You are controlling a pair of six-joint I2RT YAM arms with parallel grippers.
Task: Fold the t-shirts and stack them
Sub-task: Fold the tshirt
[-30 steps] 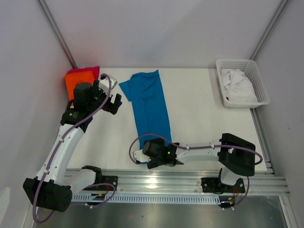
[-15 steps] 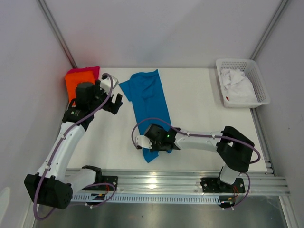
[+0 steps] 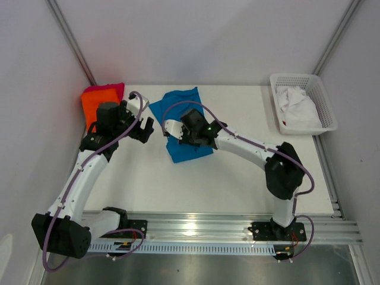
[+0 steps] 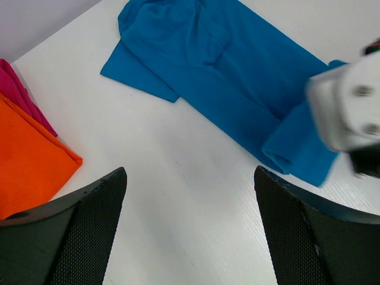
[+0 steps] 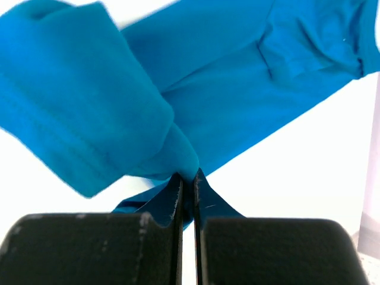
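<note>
The bright blue t-shirt (image 3: 183, 104) lies at the middle back of the table, its lower part doubled over onto itself (image 4: 297, 148). My right gripper (image 3: 187, 136) is shut on a bunch of its blue cloth (image 5: 148, 119), the jaws pinched together at the fold (image 5: 185, 178). My left gripper (image 3: 145, 127) hovers open just left of the blue shirt, only bare table between its fingers (image 4: 190, 171). The orange t-shirt (image 3: 91, 105) lies folded at the back left on top of the pinkish-red one (image 3: 108, 89); both show in the left wrist view (image 4: 29, 160), (image 4: 18, 89).
A white lattice basket (image 3: 325, 101) with white cloth (image 3: 297, 104) in it stands at the back right. Grey walls close in the left, back and right. A metal rail (image 3: 237, 228) runs along the near edge.
My right gripper shut on the blue shirt's near hem and carried it away from the near edge toward the collar, doubling the shirt over. The left arm barely moved.
</note>
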